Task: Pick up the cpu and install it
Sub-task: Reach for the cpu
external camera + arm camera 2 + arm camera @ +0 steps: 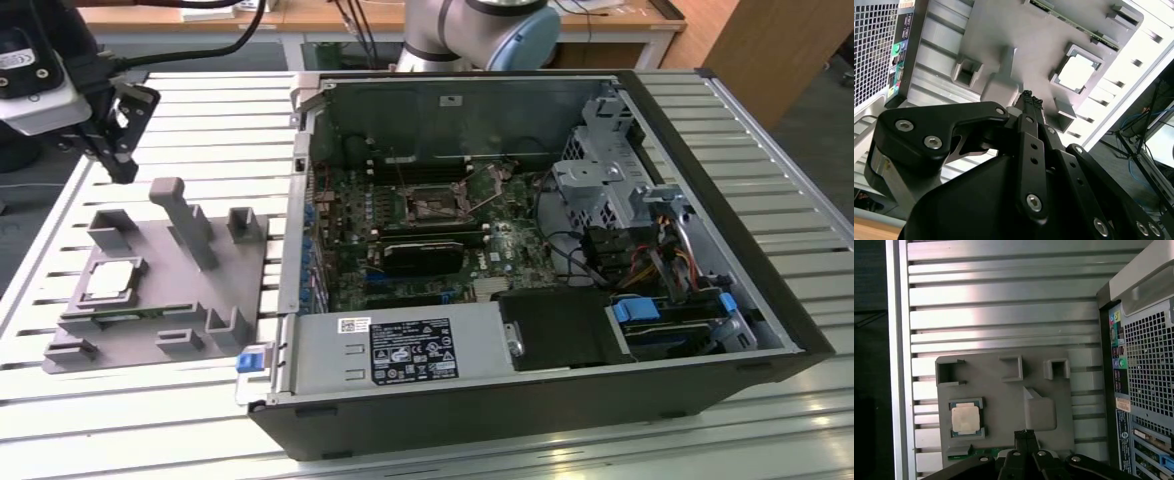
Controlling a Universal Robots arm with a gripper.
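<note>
Exterior view: claw poised over the far end of the grey fixture on the slatted worktop, well clear of the cpu lying flat in its framed pocket. Open computer case alongside, its socket seemingly vacant.

Second wrist view: fingertips pressed together, pinching nothing; cpu beyond them.

First wrist view: cpu near the closed tips, untouched. Pickup not yet made; installation entirely left.
</note>
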